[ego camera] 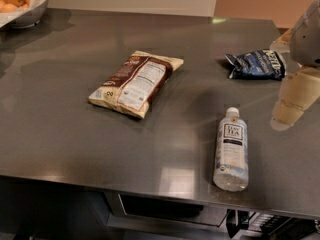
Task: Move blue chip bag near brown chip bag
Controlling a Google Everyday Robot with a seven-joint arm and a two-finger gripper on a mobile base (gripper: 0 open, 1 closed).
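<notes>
The blue chip bag [256,64] is a small crumpled navy foil bag lying at the right rear of the dark counter. The brown chip bag [136,82] is a larger tan bag with a brown panel and a white label, lying flat near the counter's middle, well left of the blue bag. My gripper [290,101] hangs at the right edge of the view, just right of and slightly in front of the blue bag. It holds nothing that I can see.
A clear tea bottle [231,149] with a blue-white label lies on its side near the counter's front edge, between the bags and in front of them. A white bowl of oranges [22,4] stands at the far left rear. The counter's front edge [150,181] runs below.
</notes>
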